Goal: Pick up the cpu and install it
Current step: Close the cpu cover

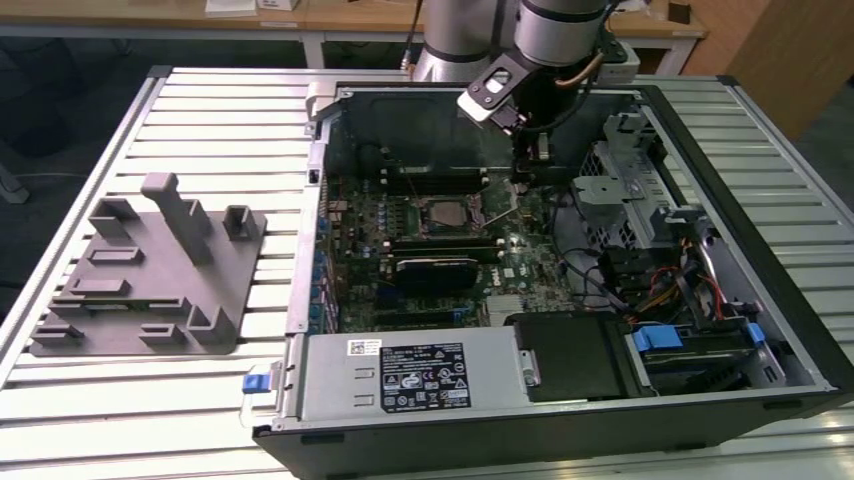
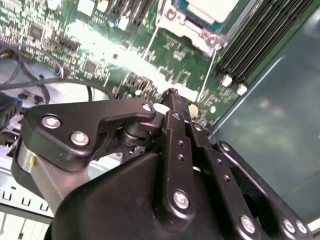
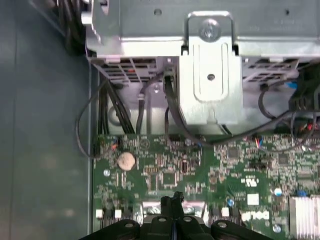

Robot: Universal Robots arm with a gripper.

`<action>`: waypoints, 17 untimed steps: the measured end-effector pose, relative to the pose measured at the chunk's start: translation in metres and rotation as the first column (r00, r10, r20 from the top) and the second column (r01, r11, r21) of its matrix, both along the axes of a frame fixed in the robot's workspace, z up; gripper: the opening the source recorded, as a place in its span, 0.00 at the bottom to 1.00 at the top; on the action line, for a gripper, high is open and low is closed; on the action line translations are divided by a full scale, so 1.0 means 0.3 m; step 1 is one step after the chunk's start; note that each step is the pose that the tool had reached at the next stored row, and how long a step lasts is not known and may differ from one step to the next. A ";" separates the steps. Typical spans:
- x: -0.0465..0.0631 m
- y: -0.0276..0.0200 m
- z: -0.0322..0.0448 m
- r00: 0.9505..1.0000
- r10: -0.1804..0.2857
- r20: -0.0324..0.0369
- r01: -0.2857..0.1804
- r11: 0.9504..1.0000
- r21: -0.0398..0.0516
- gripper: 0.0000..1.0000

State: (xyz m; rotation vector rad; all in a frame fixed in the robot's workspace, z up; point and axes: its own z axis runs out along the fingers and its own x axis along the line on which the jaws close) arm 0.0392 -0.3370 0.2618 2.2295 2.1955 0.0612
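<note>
Black two-fingered gripper [image 2: 172, 97] looms closest in the second wrist view, its fingers pressed together with nothing visibly pinched and its tips poised just above the green motherboard [image 2: 125, 55]. Near the middle of the exterior view, the small square silver-topped cpu [image 1: 446, 211] already sits in its metal-framed socket, just beside the gripper. Placement looks done; whether the socket is clamped I cannot tell.

We're in a robotics lab or workshop here: a slatted metal bench [image 1: 200, 110] carries an opened computer case [image 1: 534, 432], a grey fixture plate [image 1: 160, 290] sits at nine o'clock, wooden desks [image 1: 360, 22] line twelve o'clock.
</note>
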 end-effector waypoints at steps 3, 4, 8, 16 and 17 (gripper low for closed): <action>0.021 0.002 -0.002 1.000 0.000 0.000 0.000 1.000 0.000 0.11; 0.028 0.002 -0.004 1.000 0.000 0.000 0.000 1.000 0.000 0.11; 0.044 0.003 -0.016 1.000 0.001 0.000 -0.001 1.000 0.000 0.11; 0.058 0.003 -0.050 1.000 0.009 0.000 -0.009 1.000 0.000 0.11; 0.058 0.003 -0.057 1.000 0.010 0.000 -0.010 1.000 0.000 0.11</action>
